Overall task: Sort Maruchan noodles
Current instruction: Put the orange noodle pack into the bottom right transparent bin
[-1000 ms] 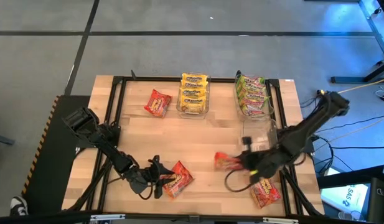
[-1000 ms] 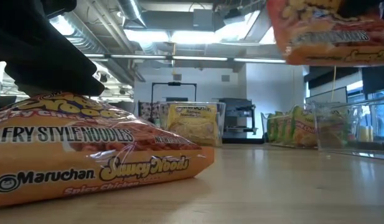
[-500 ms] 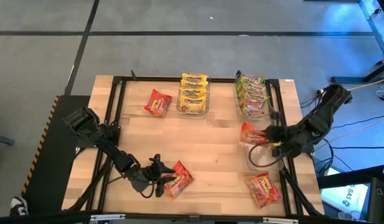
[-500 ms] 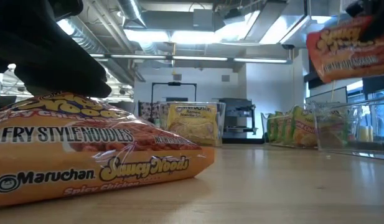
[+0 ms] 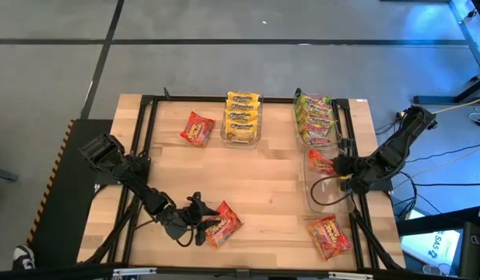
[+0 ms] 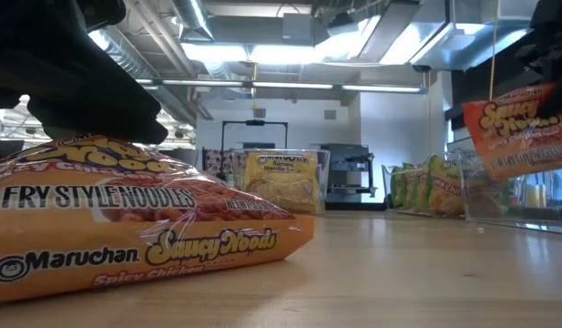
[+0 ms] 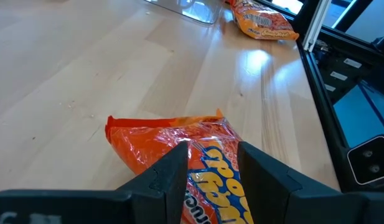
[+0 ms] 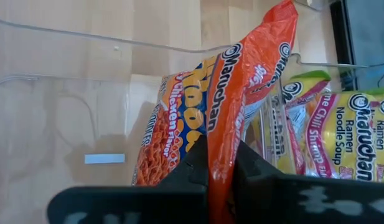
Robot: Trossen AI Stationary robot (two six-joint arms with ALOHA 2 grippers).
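A red-orange Maruchan packet point(image 5: 225, 222) lies flat on the table near its front edge. My left gripper point(image 7: 210, 171) is part open above it, coming from the table's left. My right gripper point(image 8: 220, 165) is shut on a second red-orange packet point(image 5: 320, 162), also seen in the low view point(image 6: 525, 128), and holds it over an empty clear bin point(image 5: 327, 190) at the right. Two more red-orange packets lie loose, one at the far left point(image 5: 197, 128) and one at the near right point(image 5: 331, 236). Above the packet's end nearest the arm point(image 7: 201, 155), my left gripper has its two parted fingers, which slant down from the table's left. The packet lies flat on the table, with its far seam point(image 7: 160, 121) pointing away from the fingers. My right gripper pinches one edge of its packet point(image 8: 221, 140) between the two shut fingers, slanting down from the table's right. The packet stands out past the fingertips, tilted and lifted clear above the clear bin.
At the back, one clear bin holds yellow packets point(image 5: 242, 118) and another holds light green packets point(image 5: 315, 120). A black frame rail point(image 5: 138, 155) runs along the table's sides. Bare wood point(image 5: 255, 179) lies between the arms.
My right gripper has carried its packet from above the table's middle toward the right and far edges, over the clear bin. It has tipped further downward and sunk a little. The packet stayed clear of the table. My left gripper and the packet under it kept still.
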